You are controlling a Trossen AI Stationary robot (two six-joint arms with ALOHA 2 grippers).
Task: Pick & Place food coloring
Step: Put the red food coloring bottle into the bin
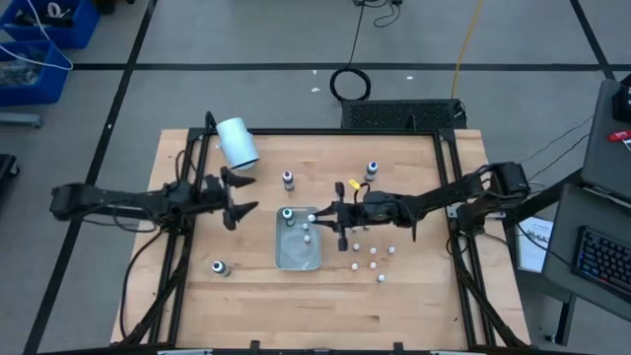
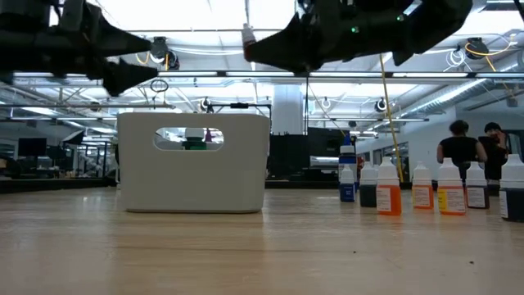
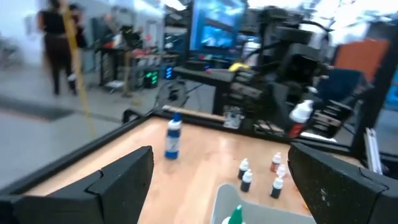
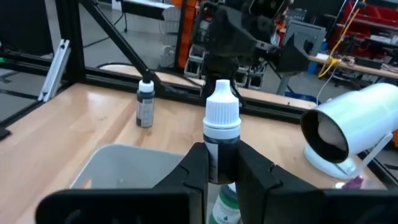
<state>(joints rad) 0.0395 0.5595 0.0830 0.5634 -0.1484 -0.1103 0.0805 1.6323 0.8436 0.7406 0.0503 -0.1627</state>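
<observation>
My right gripper [image 1: 320, 219] is shut on a small food coloring bottle [image 4: 222, 140] with a dark body and a white cap, over the far right corner of the grey tray [image 1: 296, 258]. In the tray stand a green-topped bottle [image 1: 287, 214] and two white-capped ones [image 1: 307, 234]. More little bottles stand on the table: a purple-topped one [image 1: 288, 179], a blue one [image 1: 372, 170], one near the left [image 1: 219, 266], and several to the right of the tray [image 1: 373, 258]. My left gripper [image 1: 240, 197] is open, left of the tray, with nothing between its fingers. My right gripper pinches the bottle's dark body [image 4: 216, 163], just under the white cap, between its two fingers. The fingers come in level from the table's right side. The bottle stands upright in the hold, lifted clear above the tray.
A big white cylinder [image 1: 237, 141] stands tilted on a stand at the table's far left. A black frame [image 1: 449, 148] runs round the table's edges. People stand in the room beyond [image 2: 458, 156]. Bare wood lies along the near edge [image 1: 315, 316].
</observation>
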